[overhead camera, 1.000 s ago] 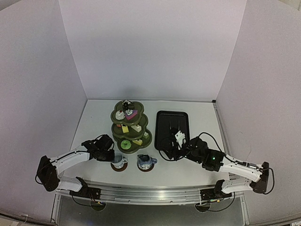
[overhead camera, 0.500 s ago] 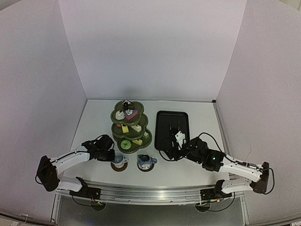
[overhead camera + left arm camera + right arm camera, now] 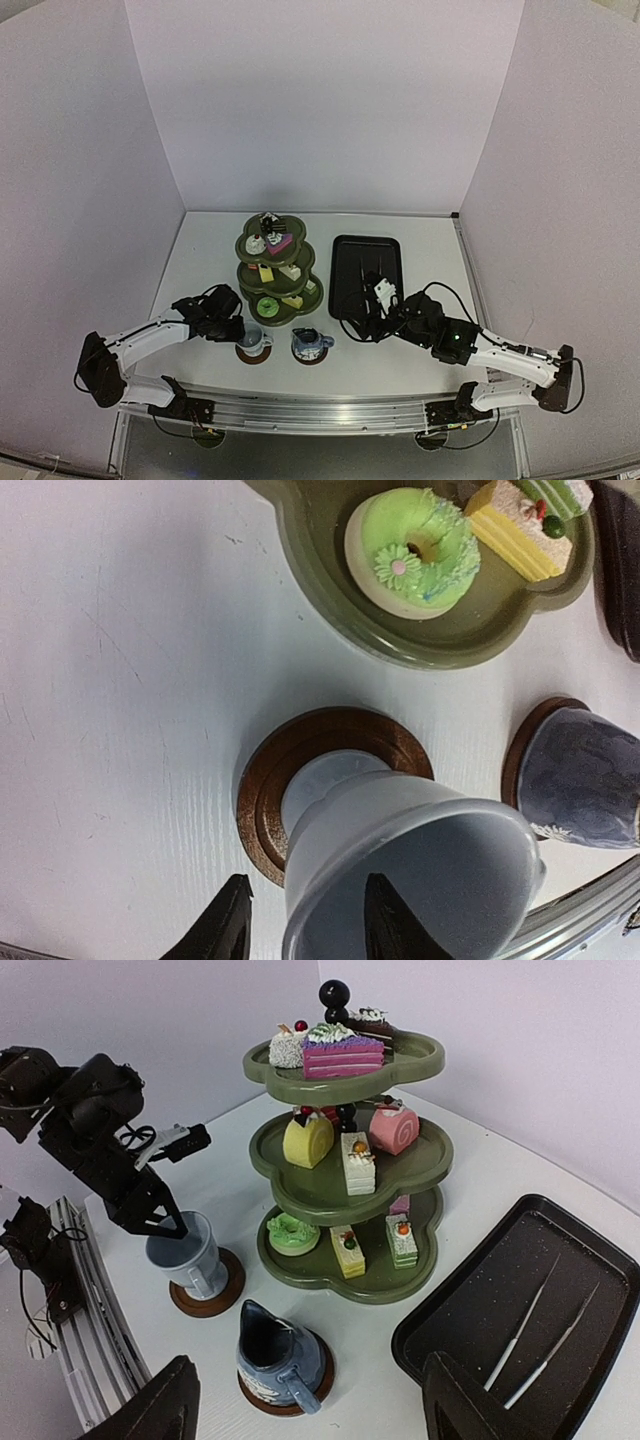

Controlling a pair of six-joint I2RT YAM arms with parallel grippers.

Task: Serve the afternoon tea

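While the left tool (image 3: 308,885) stands at the rim of the white mug (image 3: 410,860), its two dark fingers (image 3: 232,925) are parted. One is outside the wall with a gap showing, one is over the mouth, and it grips nothing. The mug sits upright on a brown round coaster (image 3: 262,780) on the white worktop (image 3: 120,660), just in front of the olive-green three-tier stand (image 3: 330,600). Beside it, a blue-grey pot (image 3: 585,780) sits on a second coaster (image 3: 520,755). All three tiers carry small cakes (image 3: 358,1165), with a green ring cake (image 3: 415,550) on the lowest. The right tool (image 3: 310,1365) hangs wide open and empty by the near end of a black tray (image 3: 460,1330) holding thin metal tongs (image 3: 525,1335).
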